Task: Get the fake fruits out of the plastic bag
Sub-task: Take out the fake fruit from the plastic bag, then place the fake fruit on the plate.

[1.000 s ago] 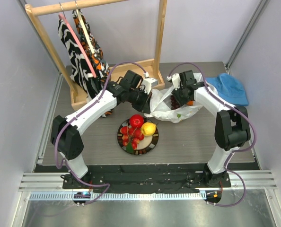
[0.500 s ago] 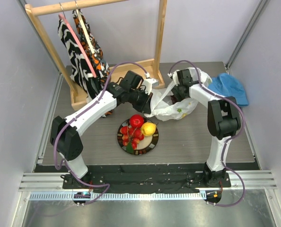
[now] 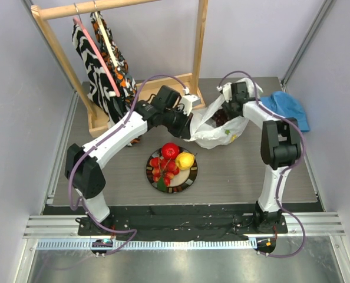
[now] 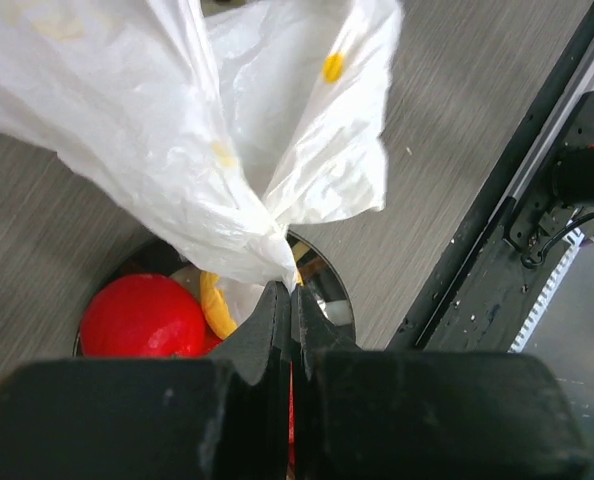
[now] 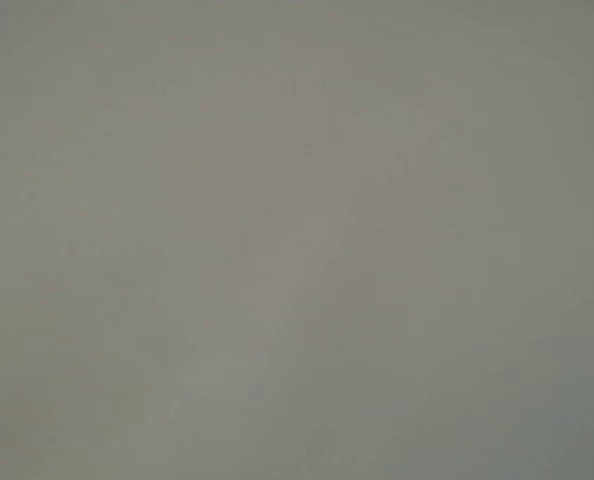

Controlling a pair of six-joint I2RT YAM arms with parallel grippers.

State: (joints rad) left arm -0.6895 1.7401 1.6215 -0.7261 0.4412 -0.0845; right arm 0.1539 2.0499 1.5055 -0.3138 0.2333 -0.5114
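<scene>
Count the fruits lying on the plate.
3: a red apple at the plate's far edge, a yellow lemon right of it, a red berry cluster on the left. Others may be hidden in the bag.

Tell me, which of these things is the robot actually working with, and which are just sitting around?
In use: plastic bag, left gripper pinching the bag.
Lying about: apple, lemon, red berries, plate, blue hat, wooden rack, hanging clothes.

Bare tabletop [image 3: 240, 174] lies open at lower left and lower right, while the wooden rack [image 3: 199, 47] fills the upper left, the blue hat [image 3: 290, 109] the upper right, the plastic bag [image 3: 219, 134] and plate [image 3: 190, 178] the centre.
</scene>
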